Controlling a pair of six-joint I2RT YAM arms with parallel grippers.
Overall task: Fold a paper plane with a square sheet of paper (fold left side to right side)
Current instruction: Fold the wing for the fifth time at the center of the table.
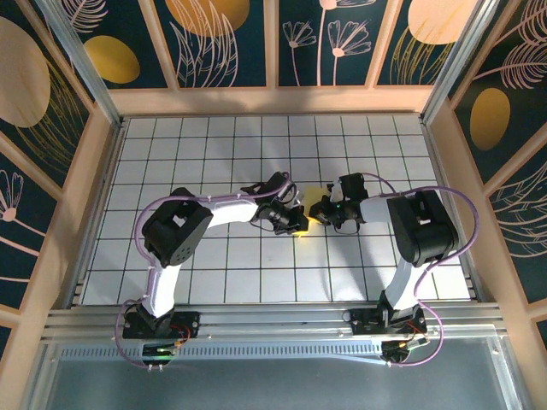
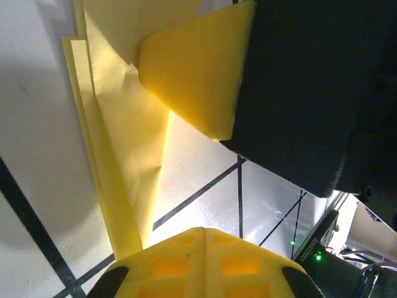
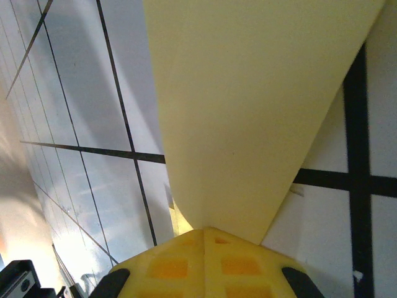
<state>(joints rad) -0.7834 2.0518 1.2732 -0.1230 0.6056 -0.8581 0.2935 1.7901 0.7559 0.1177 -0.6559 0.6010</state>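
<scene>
Seen from above, two robot arms meet at the middle of a white gridded desk (image 1: 222, 265), with a small, partly folded yellow sheet of paper (image 2: 124, 155) between them. The left hand (image 2: 203, 257) is closed, its yellow fingertips pressed together just at the near edge of the paper's flat layers; whether it pinches them cannot be told. The right hand (image 3: 203, 254) is closed on the paper, which fans out from between its fingertips, and the left wrist view shows its smooth yellow fingertip down on the paper. The step in hand appears to be pressing the crease, the left hand moving along the fold while the right stays still. Doing it well likely means the right hand pinning the layers so they do not slide, the left hand moving slowly and low along the fold, and the crease being pressed only once the edges match
</scene>
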